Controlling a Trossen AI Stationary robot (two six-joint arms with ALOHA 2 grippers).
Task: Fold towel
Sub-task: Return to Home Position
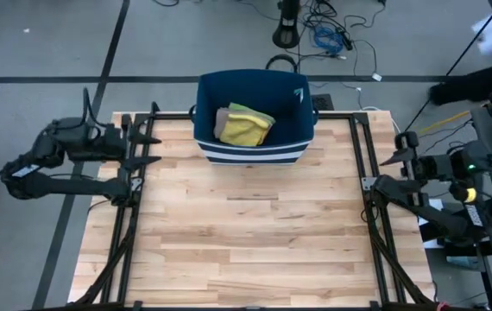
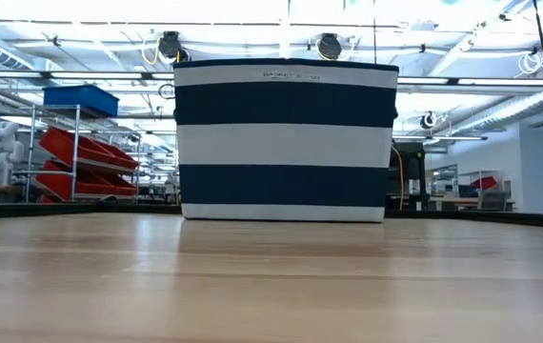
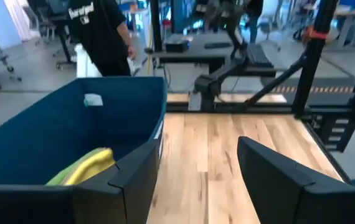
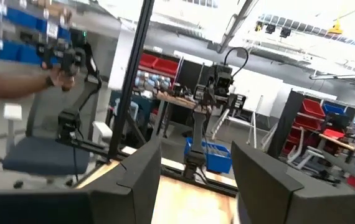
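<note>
- The blue laundry bin (image 1: 291, 108) stands upright at the far edge of the wooden surface (image 1: 246, 233), about midway between the two arms
- In the low view the bin (image 2: 286, 143) shows broad navy and white stripes and rests flat on the surface (image 2: 271, 286)
- A folded yellow-green towel (image 1: 248, 130) lies inside the bin; a brown towel (image 1: 222, 121) shows beside it and partly beneath it, on the side toward the left arm
- The left hand (image 1: 147, 145) is at the left edge of the surface, over the black frame rail (image 1: 123, 216), pointing inward across the wood; its fingers are partly open and hold nothing
- In the left wrist view this hand (image 3: 205, 186) has its dark fingers (image 3: 134, 180) partly open; the bin (image 3: 71, 124) lies ahead with the edge of the yellow-green towel (image 3: 87, 167) visible in it
- The right hand (image 1: 399, 154) is at the right edge of the surface, well apart from the bin, with its arm folded back beyond the frame
- In the right wrist view this hand (image 4: 196, 186) shows a partial gap between its fingers (image 4: 141, 180), with nothing gripped
- Neither hand touches the bin or the towels
- A person (image 3: 103, 37) in dark clothing stands on the floor beyond the right edge of the surface
</note>
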